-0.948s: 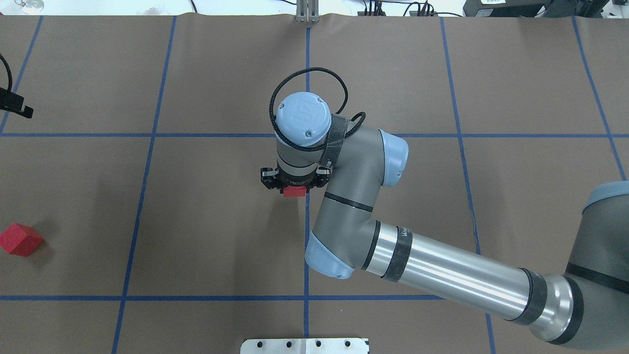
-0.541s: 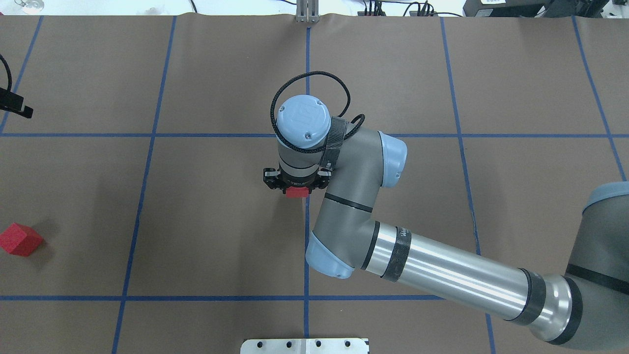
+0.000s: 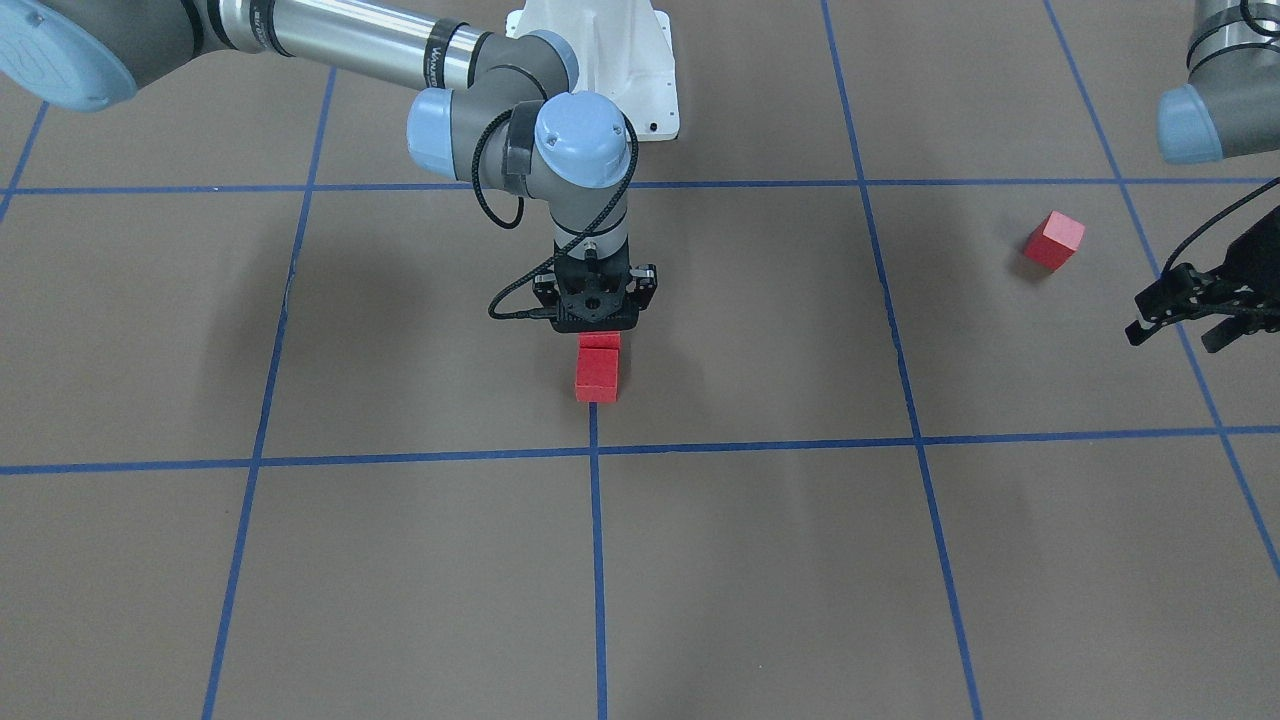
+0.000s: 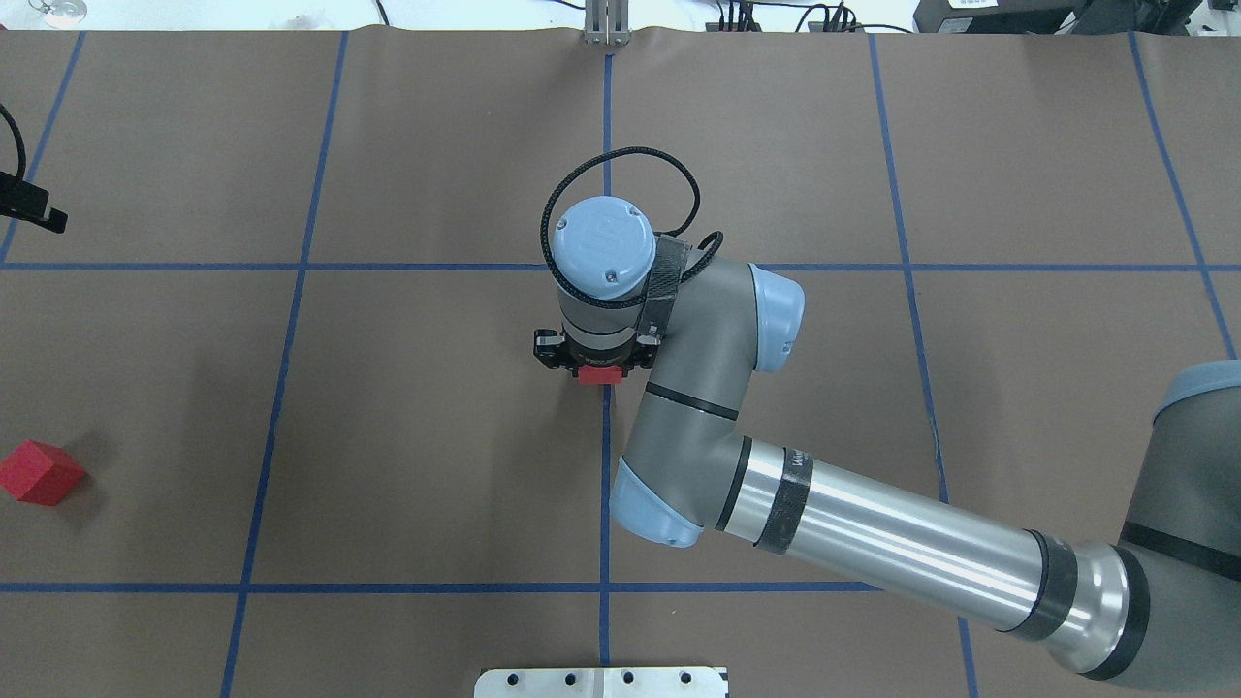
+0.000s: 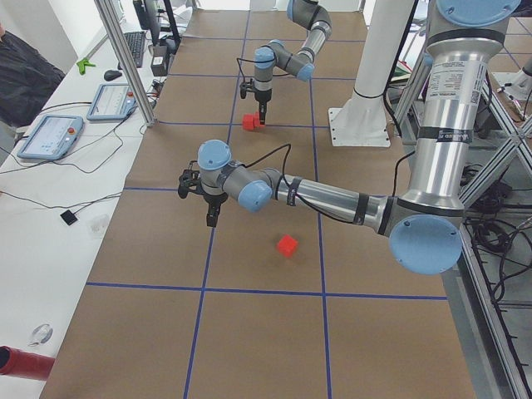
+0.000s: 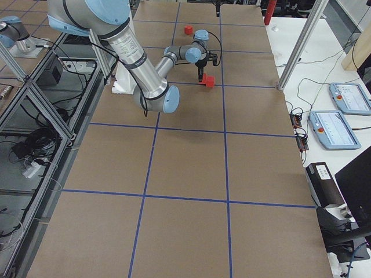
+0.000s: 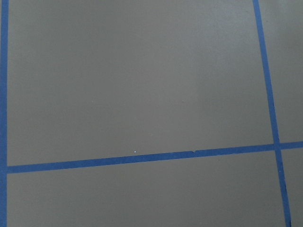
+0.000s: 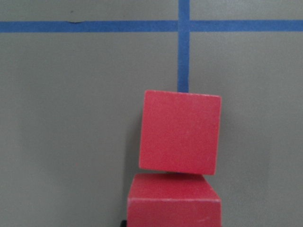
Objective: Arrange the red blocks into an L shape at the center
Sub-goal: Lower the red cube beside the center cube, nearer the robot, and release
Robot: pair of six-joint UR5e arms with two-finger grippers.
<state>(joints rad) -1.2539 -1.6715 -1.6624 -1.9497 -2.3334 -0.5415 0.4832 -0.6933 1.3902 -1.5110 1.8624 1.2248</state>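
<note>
One red block (image 3: 597, 380) lies on the center (image 3: 640, 400), at the end of the middle tape line (image 3: 597, 560). A second red block (image 3: 600, 343) sits just behind it, seemingly touching, pinched in the right gripper (image 3: 598, 335), whose wrist points straight down from a bent elbow. The third red block (image 3: 1053, 240) lies well apart, near the left gripper (image 3: 1172, 335), which hangs empty with fingers spread.

Counter (image 3: 760, 560): brown, gridded with blue tape lines.
First block (image 3: 600, 340), at the right pincer's (image 3: 598, 328) tips: plain matte red.
Second block (image 3: 597, 380), just beyond that pincer: same red.
Third block (image 3: 1053, 240), near the left pincer (image 3: 1172, 335): same red.
Both pincers: black.
Right arm (image 3: 590, 215): grey joints, pale blue caps, silver tube.
Left arm (image 3: 1230, 40): same grey and pale blue.
Cable (image 4: 625, 149) on the right arm: black braid.
Base (image 3: 640, 70): white.
</note>
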